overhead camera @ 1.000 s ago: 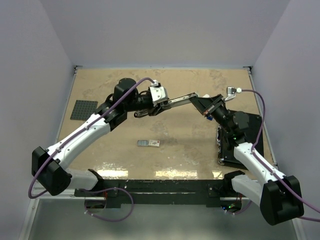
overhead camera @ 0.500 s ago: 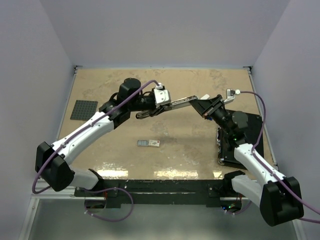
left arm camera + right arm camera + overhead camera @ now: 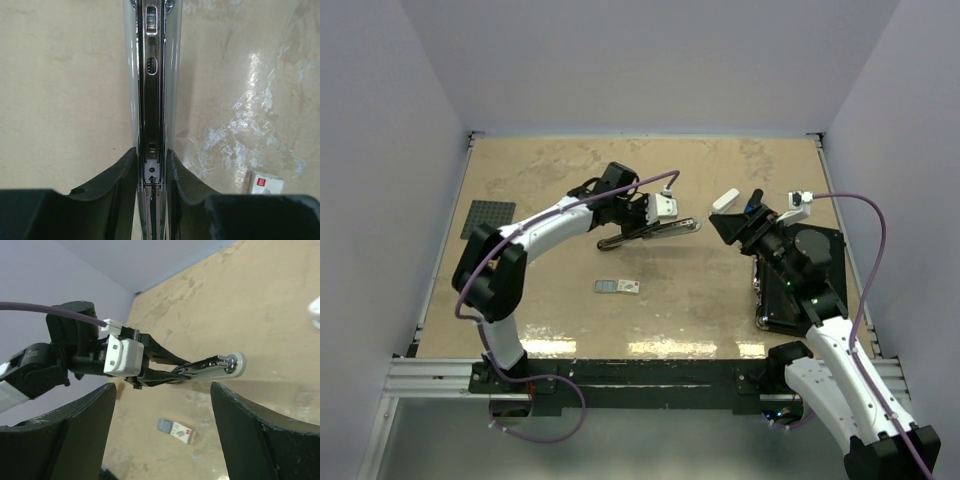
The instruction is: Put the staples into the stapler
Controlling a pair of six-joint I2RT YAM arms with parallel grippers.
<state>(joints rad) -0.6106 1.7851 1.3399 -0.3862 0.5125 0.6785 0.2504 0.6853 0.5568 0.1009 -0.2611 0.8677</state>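
Left gripper (image 3: 151,165) is clamping the one stapler (image 3: 150,75); right gripper (image 3: 725,214) is gaping empty beside its tip. One staples box (image 3: 617,287) is lying nearby.

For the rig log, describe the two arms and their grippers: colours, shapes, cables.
Both arms, left and right, have white shells over black joints, with a purple cable looping along each. Each wrist carries a small white box. The left gripper and right gripper have two thick black fingers each, flat on the inside.
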